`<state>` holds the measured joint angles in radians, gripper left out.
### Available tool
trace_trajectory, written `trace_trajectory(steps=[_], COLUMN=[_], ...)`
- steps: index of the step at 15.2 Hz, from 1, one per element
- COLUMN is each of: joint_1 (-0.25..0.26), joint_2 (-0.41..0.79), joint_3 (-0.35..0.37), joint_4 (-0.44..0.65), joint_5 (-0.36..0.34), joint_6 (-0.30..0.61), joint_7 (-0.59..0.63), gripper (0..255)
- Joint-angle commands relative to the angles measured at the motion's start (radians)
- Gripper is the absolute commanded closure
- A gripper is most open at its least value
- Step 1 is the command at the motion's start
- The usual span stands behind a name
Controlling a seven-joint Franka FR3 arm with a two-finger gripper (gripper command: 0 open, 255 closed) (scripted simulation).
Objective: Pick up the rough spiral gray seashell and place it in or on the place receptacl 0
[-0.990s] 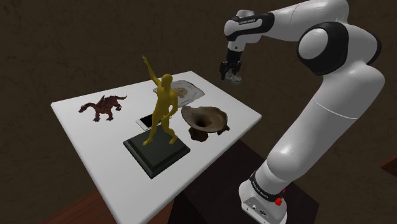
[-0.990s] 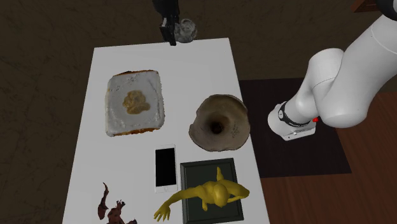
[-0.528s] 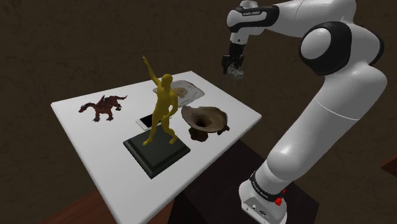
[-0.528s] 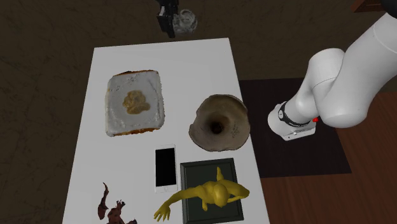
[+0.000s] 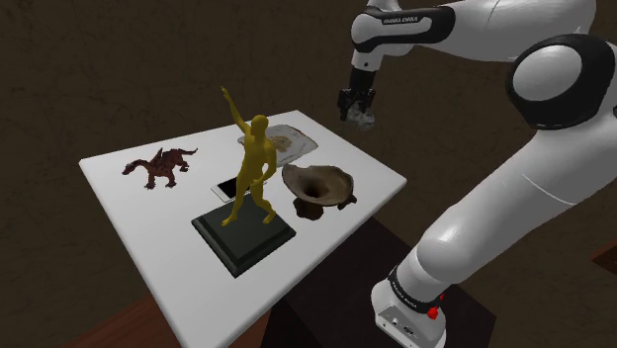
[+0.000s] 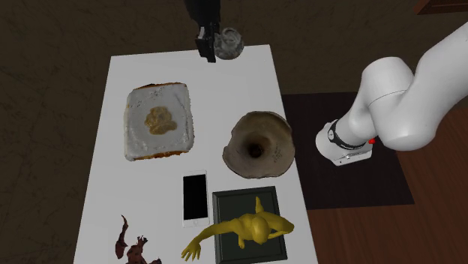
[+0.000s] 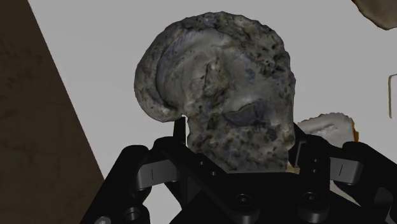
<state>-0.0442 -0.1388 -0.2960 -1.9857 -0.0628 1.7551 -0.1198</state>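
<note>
Because the grey seashell is pinched in the end effector, it hangs in the air at the shoulder view's upper middle, clear of the white worktop rather than lying on it. Below it stand one yellow figure on a dark base, one reddish dragon, one phone, one toast-like slab and one brown flared vessel. They are laid out singly, none stacked.

From above, the second exterior view puts the seashell at top centre, over the worktop's upper edge. The vessel at centre right opens upward. It is likely the receptacle, so a release from above should suit it.

Seen from the wrist, two black fingers clasp the one rough, pitted seashell by its lower part, its spiral bulging beyond them.
</note>
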Motion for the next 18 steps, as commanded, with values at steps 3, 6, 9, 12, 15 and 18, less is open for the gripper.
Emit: trace_trajectory(steps=[3,6,9,12,15,18], joint_1=[0.033,0.057,0.081,0.108,0.136,0.167], joint_2=[-0.107,-0.174,-0.234,-0.285,-0.328,-0.362], joint_3=[0.057,0.102,0.15,0.2,0.252,0.305], joint_4=[-0.113,-0.184,-0.246,-0.298,-0.341,-0.373], joint_5=[-0.009,-0.004,0.01,0.031,0.059,0.091], joint_6=[0.005,0.008,0.008,0.008,0.007,0.007], joint_7=[0.099,0.169,0.239,0.308,0.377,0.447], gripper=[255,255,255,255,255,255])
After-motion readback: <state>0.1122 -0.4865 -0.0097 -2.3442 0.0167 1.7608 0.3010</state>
